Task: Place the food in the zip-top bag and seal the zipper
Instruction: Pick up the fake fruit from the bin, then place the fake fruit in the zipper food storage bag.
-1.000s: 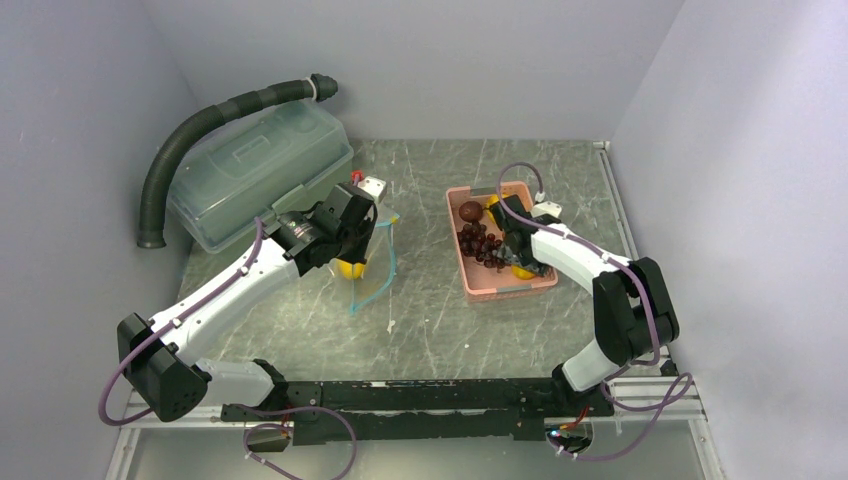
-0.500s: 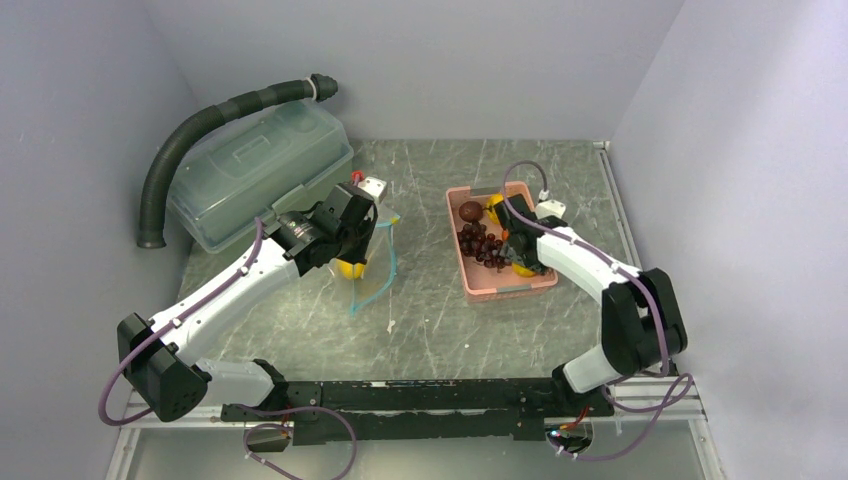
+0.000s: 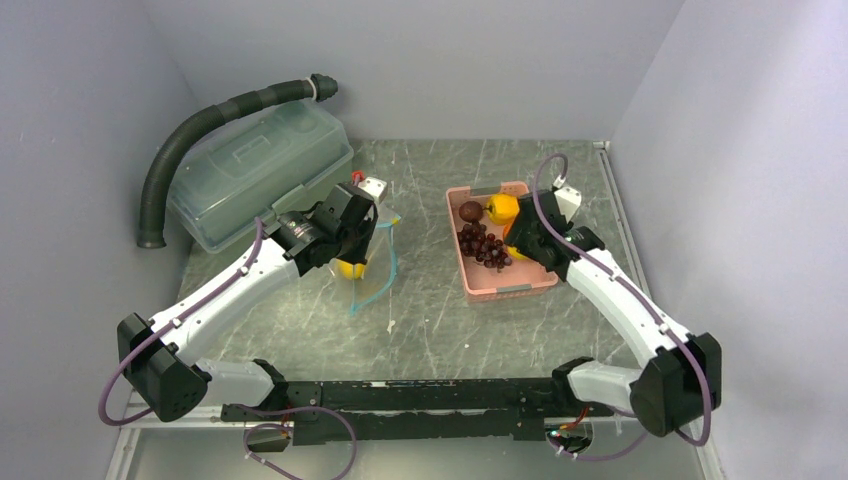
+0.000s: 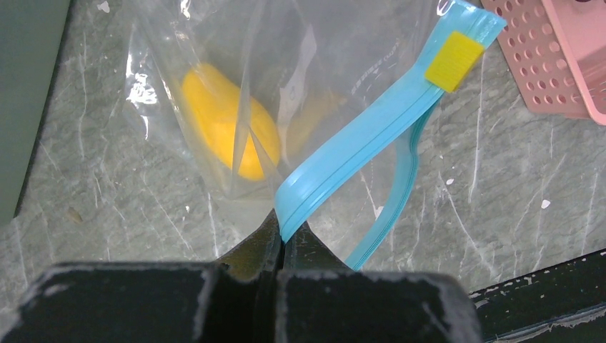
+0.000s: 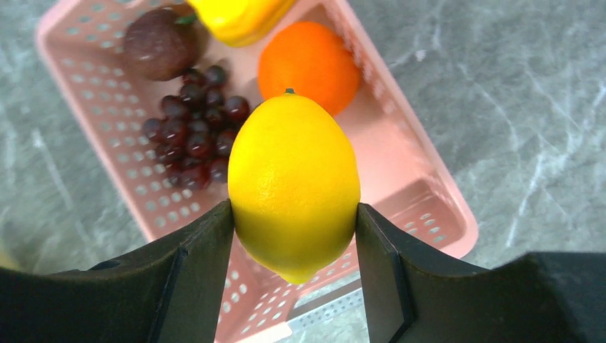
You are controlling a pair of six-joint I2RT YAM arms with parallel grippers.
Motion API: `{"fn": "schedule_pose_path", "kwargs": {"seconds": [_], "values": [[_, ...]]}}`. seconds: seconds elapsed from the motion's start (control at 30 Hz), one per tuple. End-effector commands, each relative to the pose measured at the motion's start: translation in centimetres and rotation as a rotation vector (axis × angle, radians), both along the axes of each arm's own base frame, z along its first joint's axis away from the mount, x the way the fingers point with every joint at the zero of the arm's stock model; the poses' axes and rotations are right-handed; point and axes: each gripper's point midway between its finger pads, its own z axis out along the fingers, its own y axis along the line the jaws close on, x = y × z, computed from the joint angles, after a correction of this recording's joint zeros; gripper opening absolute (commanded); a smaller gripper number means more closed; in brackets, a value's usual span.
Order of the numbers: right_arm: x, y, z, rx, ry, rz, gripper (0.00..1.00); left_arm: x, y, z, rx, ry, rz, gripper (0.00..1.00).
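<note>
Down at the right arm's tip, the right pincer (image 5: 293, 214) is clamping a lemon (image 5: 293, 171) by its sides, long axis pointing out past the fingers, above the pink basket (image 5: 429, 193). Across the counter (image 4: 500, 200) to its left, the left pincer (image 4: 282, 232) is squeezing tight on the blue zipper (image 4: 357, 143), holding the bag (image 4: 286, 57) with its mouth gaping on the basket side and one yellow fruit (image 4: 221, 121) lying inside. Farther back, grapes (image 5: 193, 128), an orange (image 5: 309, 61) and a brown ball (image 5: 161, 46) are waiting in the basket. Print on the bag is showing too faint to read.
</note>
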Motion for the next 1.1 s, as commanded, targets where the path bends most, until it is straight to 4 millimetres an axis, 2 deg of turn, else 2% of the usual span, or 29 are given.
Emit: {"fn": "schedule_pose_path", "kwargs": {"seconds": [0.0,0.17,0.5,0.8,1.07], "values": [[0.7,3.2,3.1,0.107,-0.106,0.172,0.26,0.4,-0.6,0.8,-0.030,-0.027,-0.010,0.00],[-0.1,7.0,5.2,0.171,-0.159,0.348,0.24,0.4,-0.5,0.9,-0.028,-0.029,-0.007,0.00],[-5.0,17.2,9.6,0.307,-0.255,0.763,0.25,0.5,-0.5,0.6,-0.018,-0.024,-0.006,0.00],[-8.7,23.0,12.0,0.418,-0.296,0.968,0.28,0.4,-0.4,0.8,-0.021,-0.030,-0.004,0.00],[-9.8,27.0,11.8,0.426,-0.274,1.038,0.29,0.3,-0.4,1.0,-0.028,-0.035,-0.008,0.00]]}}
